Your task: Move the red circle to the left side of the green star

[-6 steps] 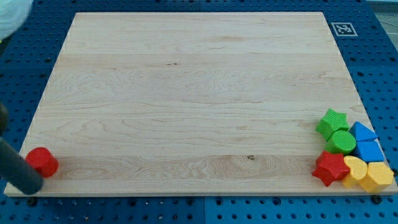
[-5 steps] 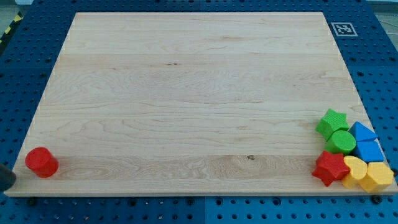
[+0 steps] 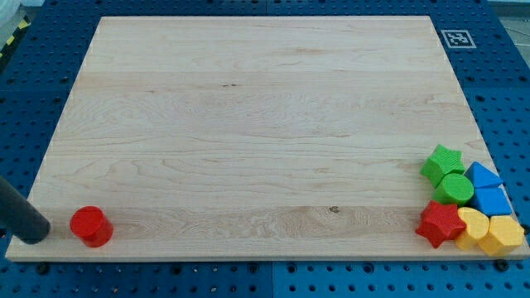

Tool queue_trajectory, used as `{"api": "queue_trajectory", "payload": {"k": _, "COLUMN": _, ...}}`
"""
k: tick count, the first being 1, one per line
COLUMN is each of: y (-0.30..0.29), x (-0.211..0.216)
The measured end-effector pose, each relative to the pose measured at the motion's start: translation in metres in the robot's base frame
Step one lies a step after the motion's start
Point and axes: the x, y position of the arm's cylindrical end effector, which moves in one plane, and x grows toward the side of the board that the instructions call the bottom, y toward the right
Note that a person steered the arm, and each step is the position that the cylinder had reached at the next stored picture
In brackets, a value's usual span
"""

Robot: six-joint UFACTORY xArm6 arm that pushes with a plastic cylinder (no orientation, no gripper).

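Observation:
The red circle (image 3: pixel 91 227) lies near the board's bottom left corner. The green star (image 3: pixel 443 162) sits far off at the view's right edge, at the top of a cluster of blocks. My tip (image 3: pixel 38 234) is at the bottom left, a short way to the left of the red circle with a small gap between them. The dark rod slants up to the view's left edge.
Below the green star are a green circle (image 3: pixel 455 189), a red star (image 3: pixel 440 223), two blue blocks (image 3: pixel 483 176) (image 3: pixel 493 201) and two yellow blocks (image 3: pixel 473 226) (image 3: pixel 505 234), packed together at the wooden board's (image 3: pixel 248 124) bottom right corner. A marker tag (image 3: pixel 456 38) is at top right.
The red circle has slid to the right by about 40 pixels along the bottom edge. The rod drew back to the view's left edge, then came back at the bottom left behind the circle.

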Motion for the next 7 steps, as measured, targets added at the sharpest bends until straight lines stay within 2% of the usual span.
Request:
{"api": "queue_trajectory", "payload": {"k": 1, "y": 0.048, "x": 0.0}}
{"api": "queue_trajectory", "payload": {"k": 7, "y": 0.302, "x": -0.091}}
